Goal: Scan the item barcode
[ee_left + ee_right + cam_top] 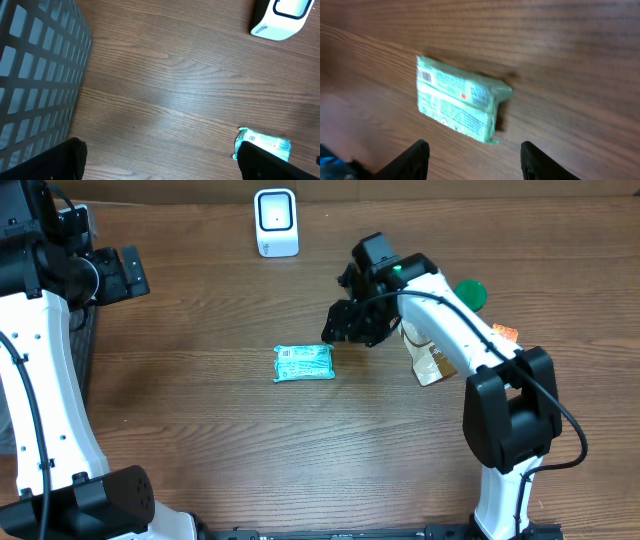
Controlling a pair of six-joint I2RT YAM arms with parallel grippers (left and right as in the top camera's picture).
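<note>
Holding nothing: right gripper [475, 160] spread apart near the green packet [457, 105], flat on the table [200, 430]; left gripper [160, 160] wide open.

A grey lattice basket [35, 75] is standing at the wooden table's [220, 450] left edge. A green round object [471, 293], brown pouch [430, 363] and orange packet [505, 333] are lying at its right.

Open tabletop [200, 300] lies between the green packet [303, 363] and the scanner [276, 222] — the right gripper [343, 327] crowds the packet's right end.
</note>
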